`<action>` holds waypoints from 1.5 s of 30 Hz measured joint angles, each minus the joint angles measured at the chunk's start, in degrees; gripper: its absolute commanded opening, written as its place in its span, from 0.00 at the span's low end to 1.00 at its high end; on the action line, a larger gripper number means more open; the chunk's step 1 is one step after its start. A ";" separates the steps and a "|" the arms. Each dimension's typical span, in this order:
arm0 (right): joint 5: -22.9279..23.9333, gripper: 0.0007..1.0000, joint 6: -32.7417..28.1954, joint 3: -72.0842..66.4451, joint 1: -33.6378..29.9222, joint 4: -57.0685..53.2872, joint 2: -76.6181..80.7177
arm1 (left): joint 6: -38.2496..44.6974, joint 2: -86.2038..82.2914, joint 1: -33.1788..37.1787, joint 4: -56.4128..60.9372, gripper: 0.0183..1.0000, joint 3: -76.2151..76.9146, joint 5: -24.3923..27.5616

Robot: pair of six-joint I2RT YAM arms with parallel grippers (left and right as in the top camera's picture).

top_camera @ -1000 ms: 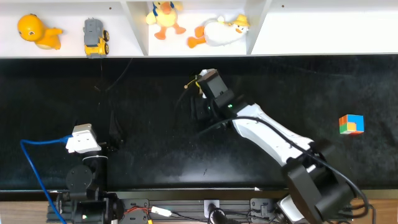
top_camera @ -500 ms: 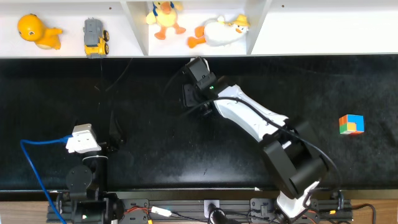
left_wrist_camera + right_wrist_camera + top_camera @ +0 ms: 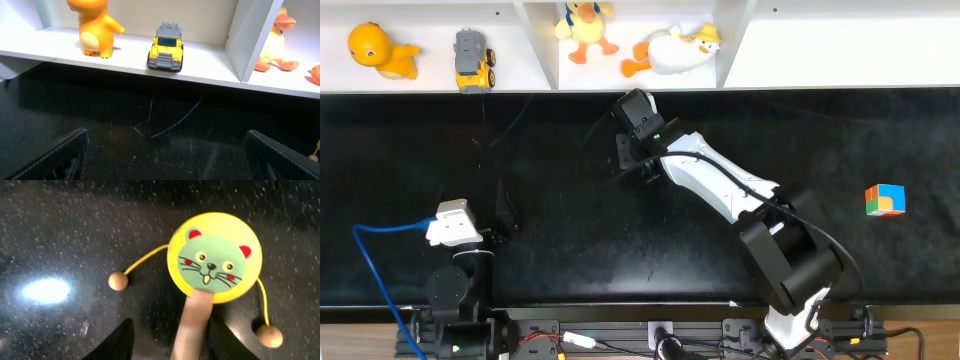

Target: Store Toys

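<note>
Right gripper (image 3: 174, 326) sits low over the black table (image 3: 520, 150), just in front of the white shelf unit (image 3: 820, 60). Jaws look apart, straddling the plain wooden handle of the yellow round rattle drum w/ a green cat face (image 3: 215, 257). Dark table shows btwn one finger and the handle, so I read it as not clamped. Drum lies face-up on the table, its two wooden beads on strings spread out either side, so it isn't on the shelf yet. Further out, the shelf already holds four toys: orange duck figure (image 3: 380, 50) and yellow-grey toy truck (image 3: 473, 60) in the left compartment, yellow plush duck (image 3: 585, 30) and white plush goose w/ a yellow hat (image 3: 670, 50) in the middle one. Multicoloured cube (image 3: 885, 199) sits on the table well off to the right, nothing touching it. Left gripper (image 3: 165, 137) hangs near its own base, jaws wide apart, holding nothing, facing the truck's compartment. Judgement: approx two-thirds done. Left to do: get the drum up onto the shelf, prob. needing a fresh grip on the handle, then fetch the cube.
</note>
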 measured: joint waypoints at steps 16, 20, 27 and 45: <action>0.66 0.22 -0.57 0.74 -0.79 -4.72 0.00 | 0.00 0.00 0.00 0.00 1.00 0.00 0.00; 0.74 0.19 -1.31 0.79 -0.92 -5.16 0.00 | 0.00 0.00 0.00 0.00 1.00 0.00 0.00; 0.81 0.08 -1.77 0.79 -1.14 -5.57 0.00 | 0.00 0.00 0.00 0.00 1.00 0.00 0.00; -1.03 0.05 -1.70 2.80 -1.14 -13.29 0.09 | 0.00 0.00 0.00 0.00 1.00 0.00 0.00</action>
